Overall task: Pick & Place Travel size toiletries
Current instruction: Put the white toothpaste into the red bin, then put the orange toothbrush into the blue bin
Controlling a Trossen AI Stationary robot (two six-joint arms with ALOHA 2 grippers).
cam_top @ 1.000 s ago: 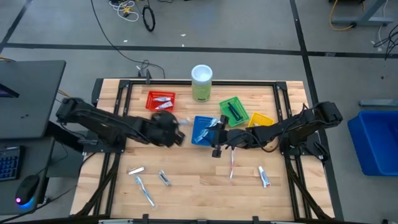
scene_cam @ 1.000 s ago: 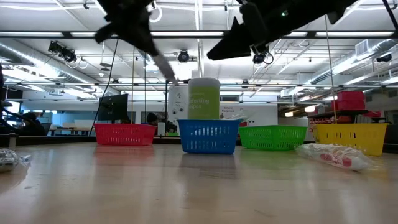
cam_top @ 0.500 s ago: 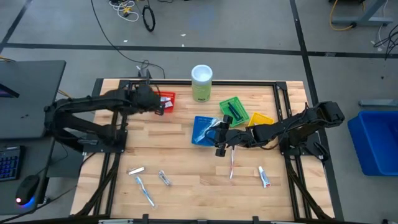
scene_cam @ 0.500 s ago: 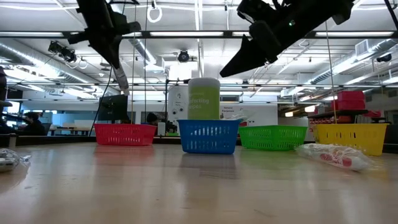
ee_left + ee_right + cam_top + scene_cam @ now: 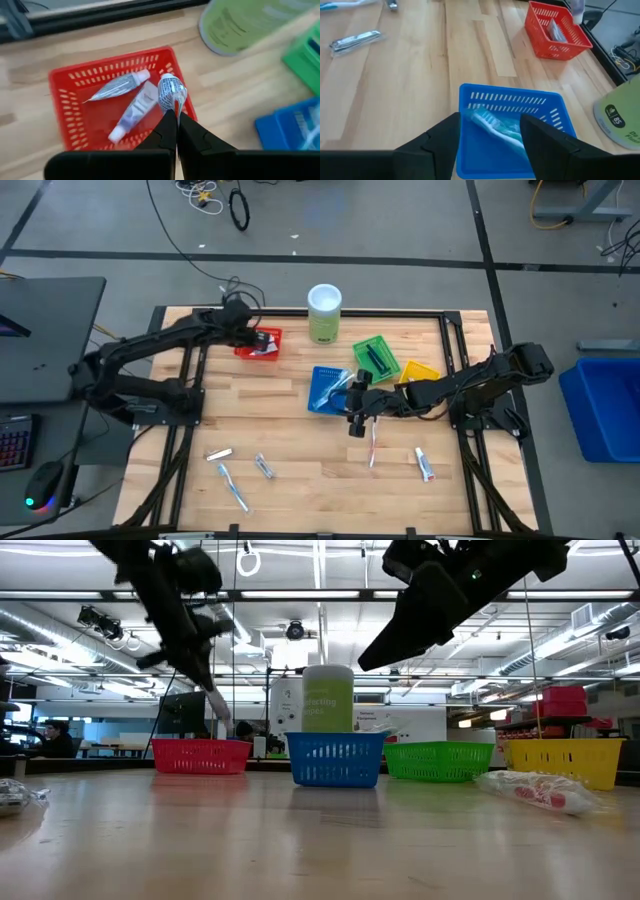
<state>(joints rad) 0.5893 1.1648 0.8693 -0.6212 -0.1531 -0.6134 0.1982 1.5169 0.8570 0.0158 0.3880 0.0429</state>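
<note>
Four loose toiletries lie toward the bench's near edge: a silvery sachet [image 5: 219,453], a second small packet [image 5: 264,466] and a pale blue toothbrush [image 5: 232,487] near the left corner, and a white mini tube [image 5: 425,464] toward the right.
One wrapped toothbrush [image 5: 374,442] lies at mid-bench, just on the near side of the right pincer.
Right pincer [image 5: 354,406]: mid-bench, at the near edge of the blue basket [image 5: 322,387], fingers spread, nothing between them; a bagged toothbrush [image 5: 496,128] rests inside that basket.
Green basket [image 5: 377,357] and yellow basket [image 5: 420,370]: beside the blue one, toward the right edge.
Left pincer [image 5: 176,127]: over the red basket [image 5: 258,341] at the far left of the bench, clenched on a small tube [image 5: 171,93] by its crimped end; two tubes [image 5: 135,106] already lie in the basket.
Pale-green canister [image 5: 324,313]: at the far edge, centre.
Step in hand, as judged: dropping the held tube into the red basket. It hangs over the basket's rim, so shift toward the basket's middle, lower close, then release.
</note>
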